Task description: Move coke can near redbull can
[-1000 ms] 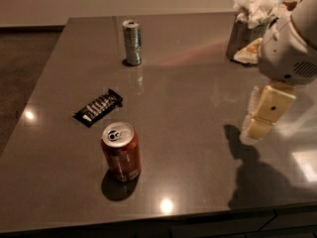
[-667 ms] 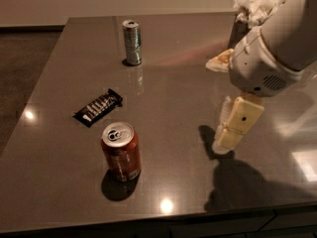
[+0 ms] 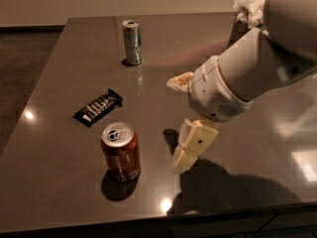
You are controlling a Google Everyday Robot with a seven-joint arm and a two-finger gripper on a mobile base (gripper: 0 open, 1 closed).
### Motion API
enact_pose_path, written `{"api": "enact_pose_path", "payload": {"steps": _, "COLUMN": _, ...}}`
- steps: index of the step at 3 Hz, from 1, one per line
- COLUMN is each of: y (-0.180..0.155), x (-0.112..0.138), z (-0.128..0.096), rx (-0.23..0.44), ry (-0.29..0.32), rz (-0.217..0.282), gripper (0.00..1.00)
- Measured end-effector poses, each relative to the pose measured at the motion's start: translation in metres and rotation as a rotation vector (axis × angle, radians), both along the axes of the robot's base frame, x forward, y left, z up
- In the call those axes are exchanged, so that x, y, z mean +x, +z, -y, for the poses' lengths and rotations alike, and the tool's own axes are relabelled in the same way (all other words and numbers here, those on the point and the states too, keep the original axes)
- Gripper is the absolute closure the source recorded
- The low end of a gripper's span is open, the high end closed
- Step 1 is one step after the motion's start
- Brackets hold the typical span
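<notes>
The coke can (image 3: pixel 120 151), red-orange with a silver top and pull tab, stands upright near the front of the dark table (image 3: pixel 59 182). The redbull can (image 3: pixel 132 42), slim and silver-grey, stands upright far back on the table, well apart from the coke can. My gripper (image 3: pixel 190 147), cream-coloured at the end of the white arm (image 3: pixel 247 76), hangs low over the table just right of the coke can, with a small gap between them. It holds nothing that I can see.
A black candy bar wrapper (image 3: pixel 98 107) lies left of centre, between the two cans. White tissue (image 3: pixel 250 4) sticks up at the back right, its cup mostly hidden behind my arm. The table's front edge (image 3: pixel 148 224) runs close below the coke can.
My arm and gripper have moved left across the table, from the right side to just beside the coke can. The cans and wrapper have not moved.
</notes>
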State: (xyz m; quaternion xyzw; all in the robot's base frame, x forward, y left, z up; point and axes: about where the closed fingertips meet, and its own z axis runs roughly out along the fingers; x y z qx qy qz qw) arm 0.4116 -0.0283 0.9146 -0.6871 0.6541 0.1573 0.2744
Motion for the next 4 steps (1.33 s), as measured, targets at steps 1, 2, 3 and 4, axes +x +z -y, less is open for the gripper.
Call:
{"api": "enact_pose_path", "payload": {"steps": 1, "y": -0.011, "x": -0.011, "z": -0.032, "rx": 0.072, "ry": 0.046, "rz": -0.01, "gripper": 0.0}}
{"api": "enact_pose_path", "payload": {"steps": 2, "y": -0.017, "x": -0.02, "z": -0.055, "rx": 0.126, "ry": 0.083, "rz": -0.024, "gripper": 0.0}}
{"api": "enact_pose_path", "payload": {"steps": 3, "y": -0.02, "x": -0.03, "z": -0.073, "rx": 0.168, "ry": 0.119, "rz": -0.044, "gripper": 0.0}}
{"api": "enact_pose_path", "payload": {"steps": 4, "y": -0.02, "x": -0.034, "z": -0.087, "rx": 0.201, "ry": 0.142, "rz": -0.065, "gripper": 0.18}}
